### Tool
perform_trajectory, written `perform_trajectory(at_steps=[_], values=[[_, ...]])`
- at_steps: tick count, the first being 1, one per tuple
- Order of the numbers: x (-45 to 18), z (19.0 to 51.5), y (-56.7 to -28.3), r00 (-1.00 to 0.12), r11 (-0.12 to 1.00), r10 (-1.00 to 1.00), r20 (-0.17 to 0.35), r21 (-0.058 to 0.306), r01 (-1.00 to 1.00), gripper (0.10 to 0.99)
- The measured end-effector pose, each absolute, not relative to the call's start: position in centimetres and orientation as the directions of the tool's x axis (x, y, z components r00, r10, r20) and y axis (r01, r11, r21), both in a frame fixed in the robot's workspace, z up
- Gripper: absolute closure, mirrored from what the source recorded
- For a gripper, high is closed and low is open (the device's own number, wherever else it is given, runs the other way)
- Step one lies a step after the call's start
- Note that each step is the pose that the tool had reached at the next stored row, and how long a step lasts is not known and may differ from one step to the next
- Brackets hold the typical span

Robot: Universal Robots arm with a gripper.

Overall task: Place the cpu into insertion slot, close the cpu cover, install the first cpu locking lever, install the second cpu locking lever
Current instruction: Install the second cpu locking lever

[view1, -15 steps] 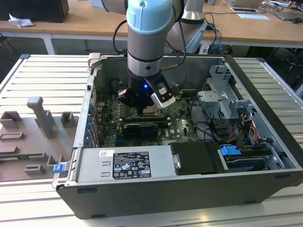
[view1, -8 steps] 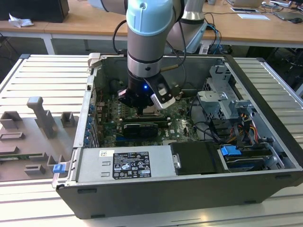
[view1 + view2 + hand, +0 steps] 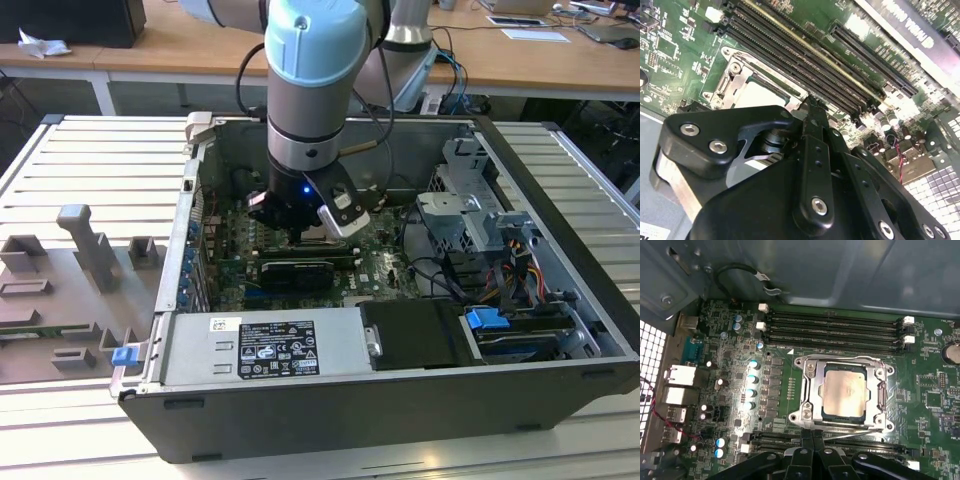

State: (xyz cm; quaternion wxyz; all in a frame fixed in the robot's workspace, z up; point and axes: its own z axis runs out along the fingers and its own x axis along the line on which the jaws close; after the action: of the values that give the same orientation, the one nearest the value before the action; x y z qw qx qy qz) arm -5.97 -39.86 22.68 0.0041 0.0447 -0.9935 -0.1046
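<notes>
The cpu (image 3: 842,392) lies flat in the insertion slot (image 3: 871,395), its silvery top showing through the window of the cpu cover (image 3: 810,390). The cover is down over the slot. A thin metal locking lever (image 3: 852,432) runs along the socket edge nearest my fingers. My gripper (image 3: 813,436) is shut, its fingertips pressed together right at that edge by the lever's end. In the second wrist view the gripper (image 3: 812,102) points at the corner of the cover (image 3: 735,75) beside the cpu (image 3: 757,95). In the exterior view the gripper (image 3: 300,222) is low inside the open computer case (image 3: 400,420).
Long black memory slots (image 3: 832,330) lie on the far side of the socket, and more lie under my fingers. A black card (image 3: 295,272), a power supply (image 3: 265,345), drive cages (image 3: 480,215) and cables (image 3: 500,265) crowd the case. Grey fixtures (image 3: 85,255) stand at the exterior view's left.
</notes>
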Motion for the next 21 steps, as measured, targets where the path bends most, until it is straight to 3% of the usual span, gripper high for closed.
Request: perform_trajectory(at_steps=[15, 21], values=[[-6.7, 21.0, -39.9, -0.996, 0.97, -0.09, -0.004, 0.227, -0.088, 0.98], [-6.9, 20.8, -39.9, -0.996, 0.964, -0.089, -0.007, 0.252, -0.088, 0.98]])
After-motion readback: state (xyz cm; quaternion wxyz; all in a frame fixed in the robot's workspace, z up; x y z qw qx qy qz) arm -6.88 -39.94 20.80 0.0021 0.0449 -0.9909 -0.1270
